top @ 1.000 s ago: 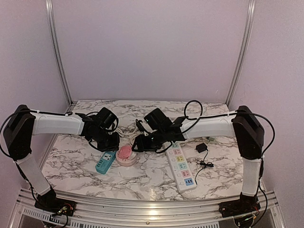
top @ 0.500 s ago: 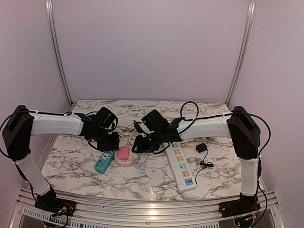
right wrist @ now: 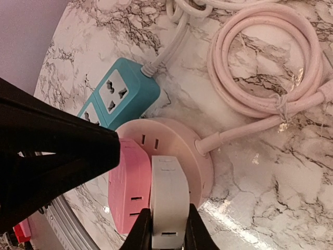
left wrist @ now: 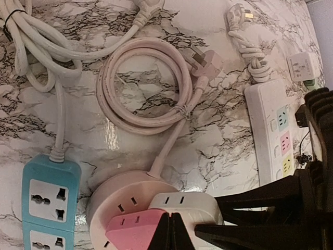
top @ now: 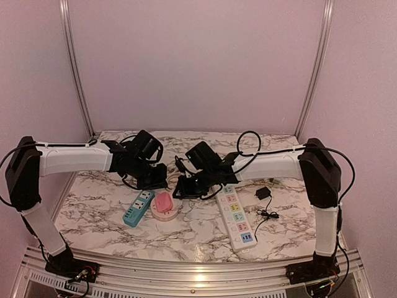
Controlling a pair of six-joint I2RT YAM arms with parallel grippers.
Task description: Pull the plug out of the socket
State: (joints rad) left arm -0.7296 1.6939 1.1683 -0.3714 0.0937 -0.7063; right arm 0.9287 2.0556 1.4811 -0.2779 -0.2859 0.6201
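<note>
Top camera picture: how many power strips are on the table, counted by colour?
Teal power strip: 1
Pink round power strip: 1
White long power strip: 1
Total: 3

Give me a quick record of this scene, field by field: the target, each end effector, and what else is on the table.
target: white plug standing in the round pink socket, beside a pink plug
right end effector: closed on the white plug's sides
left end effector: shut, holding nothing
nearby: teal power strip, long white power strip, coiled pink cable
</note>
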